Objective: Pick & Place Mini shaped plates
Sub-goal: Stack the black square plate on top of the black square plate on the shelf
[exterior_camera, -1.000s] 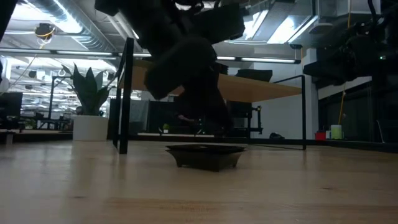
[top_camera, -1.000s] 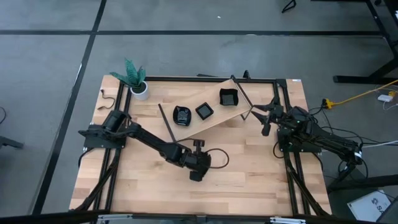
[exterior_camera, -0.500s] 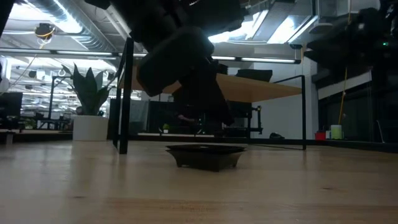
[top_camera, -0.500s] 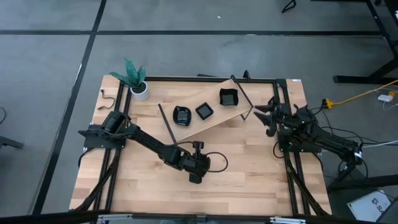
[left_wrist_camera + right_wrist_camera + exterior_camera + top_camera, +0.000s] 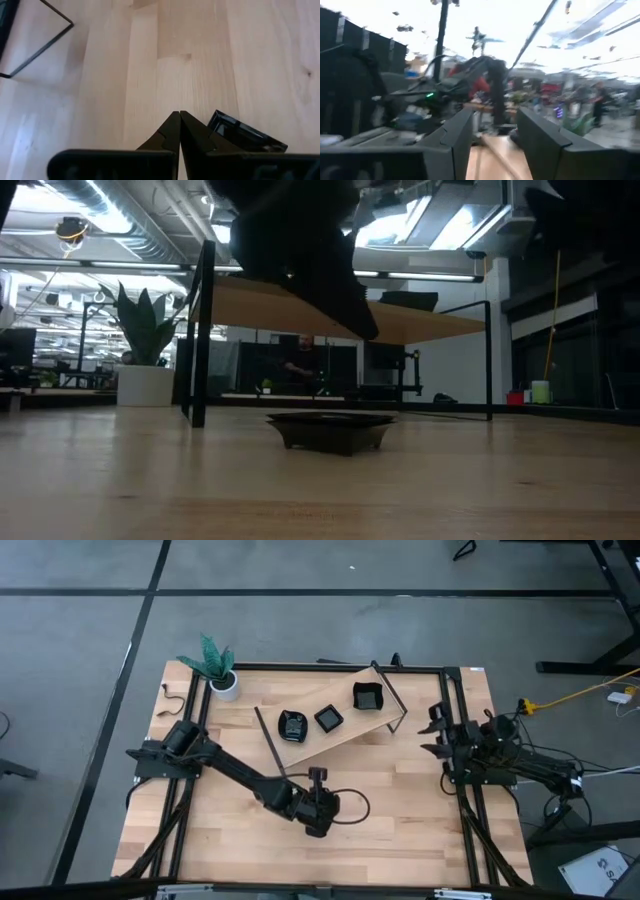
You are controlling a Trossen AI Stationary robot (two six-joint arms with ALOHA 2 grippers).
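One black mini shaped plate [image 5: 330, 430] rests flat on its base on the wooden table, near the middle. In the left wrist view its edge [image 5: 239, 133] shows beside my fingers. My left gripper [image 5: 178, 116] is shut and holds nothing; it hangs above this plate [image 5: 300, 250] and hides it in the high view [image 5: 318, 824]. Three more black plates [image 5: 291, 725] [image 5: 328, 718] [image 5: 368, 696] lie on a raised wooden board [image 5: 345, 735]. My right gripper [image 5: 492, 125] is open and empty at the table's right edge [image 5: 437, 730], tipped up toward the room.
The board stands on thin black frame legs [image 5: 197, 330] at the far middle of the table. A white pot with a green plant [image 5: 220, 675] stands at the far left corner. Bare wood lies toward the near edge [image 5: 400, 830].
My left gripper, still shut, has risen above the plate on the table and drifted a little toward the near edge; the plate has stayed where it was. My right gripper has drawn back toward the right edge and tipped upward, staying open.
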